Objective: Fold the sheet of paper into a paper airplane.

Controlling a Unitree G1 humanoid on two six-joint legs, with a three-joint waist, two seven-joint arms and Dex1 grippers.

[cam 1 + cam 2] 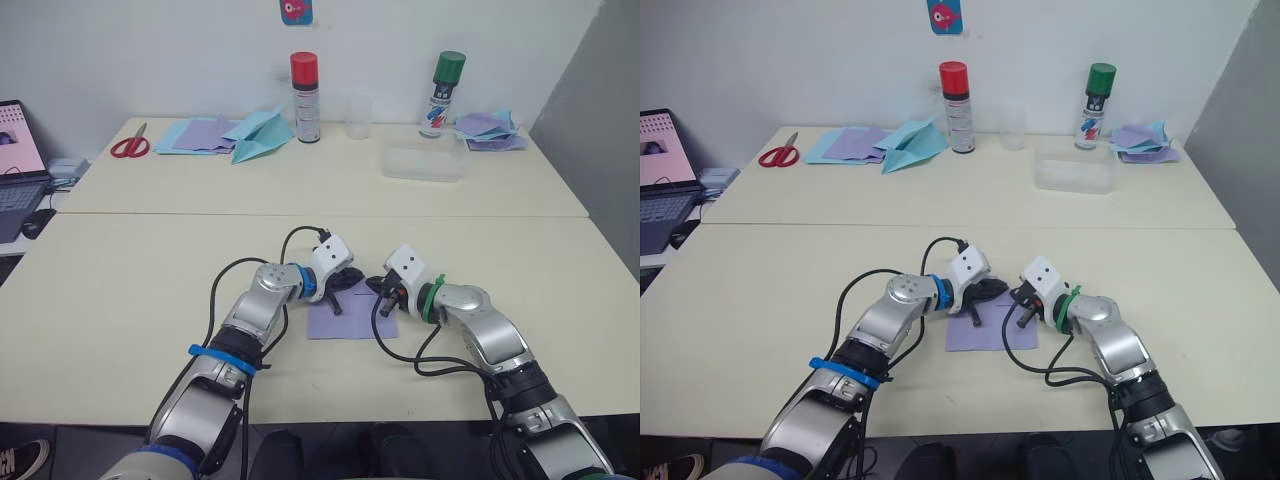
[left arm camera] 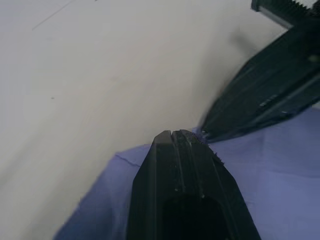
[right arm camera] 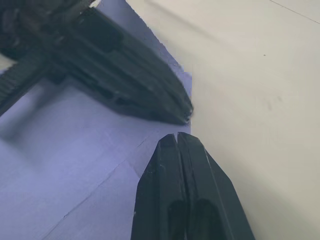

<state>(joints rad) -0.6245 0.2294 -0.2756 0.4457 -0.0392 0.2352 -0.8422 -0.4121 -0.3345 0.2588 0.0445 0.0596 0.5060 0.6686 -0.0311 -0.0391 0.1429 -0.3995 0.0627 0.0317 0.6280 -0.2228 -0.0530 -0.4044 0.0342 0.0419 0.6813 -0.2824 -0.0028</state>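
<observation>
Bright, even light; blurry wrist close-ups

Both tools (image 1: pixel 345 290) (image 1: pixel 388 298) closed, tip to tip

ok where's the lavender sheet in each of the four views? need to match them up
Left eye view: sheet of paper lies flat on the near table, under both grippers.
Right eye view: same spot, low centre.
Left wrist view: lavender beneath the left gripper, fingers closed.
Right wrist view: creased lavender beside the right gripper, fingers closed.
Shared landmark: the two black fingertips almost meeting over the sheet's far edge.
</observation>
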